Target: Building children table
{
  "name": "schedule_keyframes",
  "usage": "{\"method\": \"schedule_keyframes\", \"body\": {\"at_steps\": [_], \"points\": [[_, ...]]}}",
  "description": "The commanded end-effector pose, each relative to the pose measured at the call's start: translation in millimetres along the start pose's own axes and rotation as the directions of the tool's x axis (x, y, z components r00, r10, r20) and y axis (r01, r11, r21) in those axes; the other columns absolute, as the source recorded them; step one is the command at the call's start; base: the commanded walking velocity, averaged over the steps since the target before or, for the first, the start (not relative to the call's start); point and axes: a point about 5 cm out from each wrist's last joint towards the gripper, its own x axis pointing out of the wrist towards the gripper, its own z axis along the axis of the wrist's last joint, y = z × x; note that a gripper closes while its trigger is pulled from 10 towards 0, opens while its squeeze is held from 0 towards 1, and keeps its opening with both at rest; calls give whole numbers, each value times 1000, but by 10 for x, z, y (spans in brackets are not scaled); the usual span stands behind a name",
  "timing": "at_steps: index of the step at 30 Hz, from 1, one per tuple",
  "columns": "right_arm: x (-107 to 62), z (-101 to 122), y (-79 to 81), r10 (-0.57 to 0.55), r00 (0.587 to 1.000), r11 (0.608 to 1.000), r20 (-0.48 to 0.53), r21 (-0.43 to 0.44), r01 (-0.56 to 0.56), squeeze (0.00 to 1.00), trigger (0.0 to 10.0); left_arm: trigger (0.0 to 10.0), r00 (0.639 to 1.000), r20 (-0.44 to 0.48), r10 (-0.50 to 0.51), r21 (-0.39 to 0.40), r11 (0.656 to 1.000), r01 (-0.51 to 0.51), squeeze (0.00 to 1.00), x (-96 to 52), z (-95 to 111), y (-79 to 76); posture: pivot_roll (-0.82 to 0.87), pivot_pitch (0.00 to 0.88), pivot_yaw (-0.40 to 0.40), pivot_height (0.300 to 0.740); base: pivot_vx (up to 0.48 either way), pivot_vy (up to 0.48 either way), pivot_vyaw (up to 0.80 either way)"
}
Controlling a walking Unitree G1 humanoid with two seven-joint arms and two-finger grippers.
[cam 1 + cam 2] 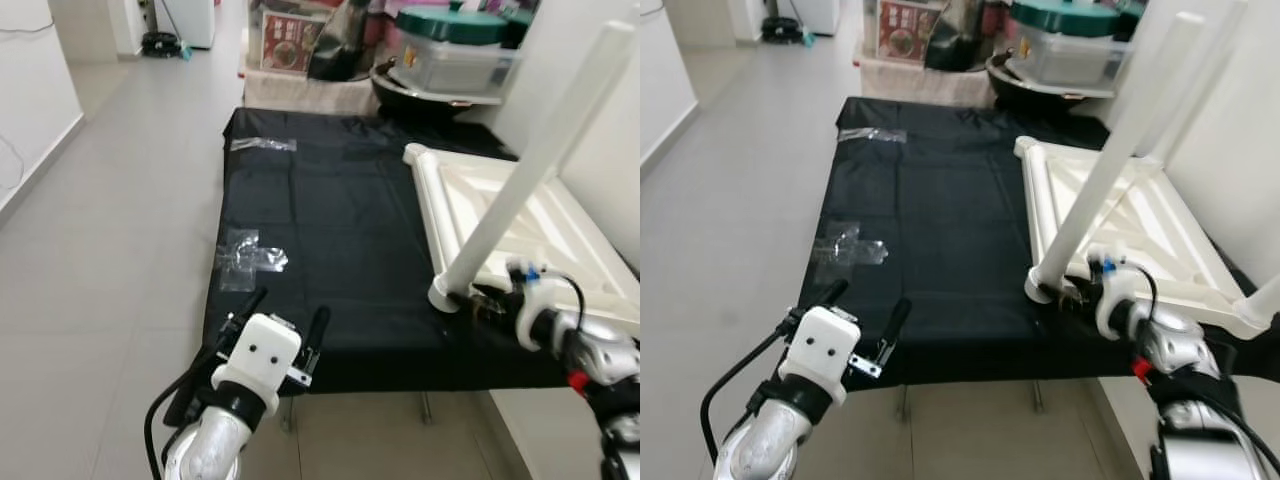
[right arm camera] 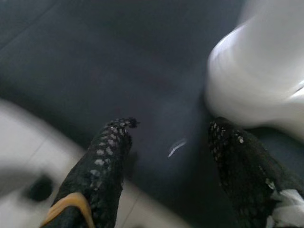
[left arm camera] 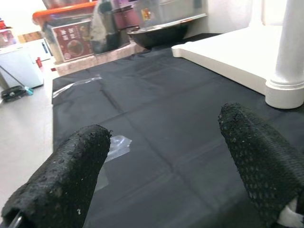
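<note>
Head views: upturned white tabletop [image 1: 520,215] lies on the black sheet [image 1: 330,230] at the right; one leg [image 1: 530,165] stands at its near corner, long axis up and leaning away-right. Right gripper [image 1: 487,300] is beside the leg's foot.

Left wrist: left gripper [image 3: 164,166] wide open, empty, near the sheet's front edge.

Right wrist: fingers [image 2: 102,166] spread, holding nothing, one touching the leg's base; a nudge could tip a loose leg.

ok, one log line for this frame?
left gripper: open, idle over black cloth | right gripper: open, at table leg base | tabletop: upside down
</note>
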Motion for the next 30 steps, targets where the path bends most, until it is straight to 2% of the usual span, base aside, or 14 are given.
{"method": "schedule_keyframes", "body": {"at_steps": [1,4,5,7,10,12,13,15,16,18,20,24,26,30], "points": [[-14,96,155,168,986,985,12,-32,-167,0,10000,10000,1000,-8,-9,-3,1000,9,0,-17,-4,-20,77,92,-107,740,0,0,0],[0,169,278,255,966,967,50,-27,-254,0,10000,10000,1000,-10,-11,-3,1000,11,0,-20,-8,-23,76,92,-110,740,0,0,0],[155,525,567,352,909,936,225,-85,-341,0,10000,10000,1000,-14,-14,-11,1000,14,0,-26,-9,-28,78,97,-106,740,0,0,0],[301,820,715,325,876,946,357,-135,-296,0,10000,10000,1000,-18,-13,-19,1000,12,0,-28,-11,-26,78,97,-106,740,0,0,0],[503,1068,777,214,872,977,440,-113,-182,0,10000,10000,1000,-24,-2,-10,1000,2,0,-24,-14,-3,78,99,-104,740,0,0,0],[679,1302,812,74,852,997,518,-56,-53,0,10000,10000,999,-30,22,-9,1000,-22,0,-18,-18,42,81,101,-108,740,0,0,0],[679,1302,812,74,852,997,518,-56,-53,0,10000,10000,999,-30,22,-9,1000,-22,0,-18,-18,42,81,101,-108,740,0,0,0],[776,1425,845,-44,832,996,553,-41,80,0,10000,10000,998,-31,45,-11,999,-46,0,-11,-14,88,79,102,-108,740,0,0,0],[776,1425,845,-44,832,996,553,-41,80,0,10000,10000,998,-31,45,-11,999,-46,0,-11,-14,88,79,102,-108,740,0,0,0],[900,1496,914,-182,787,960,589,-66,271,0,10000,10000,995,-34,97,-3,995,-98,0,1,-11,179,85,102,-111,740,0,0,0],[931,1516,969,-212,770,942,601,-85,326,0,10000,10000,992,-35,118,0,993,-118,0,5,-10,214,87,102,-111,740,0,0,0],[1048,1499,1087,-259,761,926,595,-71,371,0,10000,10000,987,-40,158,3,987,-158,0,3,-12,285,97,102,-116,740,0,0,0],[1134,1487,1157,-301,755,920,582,-30,390,0,10000,10000,982,-45,186,14,983,-186,0,-3,-17,335,97,104,-115,740,0,0,0],[1175,1510,1166,-351,735,903,580,1,430,0,10000,10000,980,-48,191,24,982,-190,0,-14,-21,350,99,108,-112,740,0,0,-791]]}}
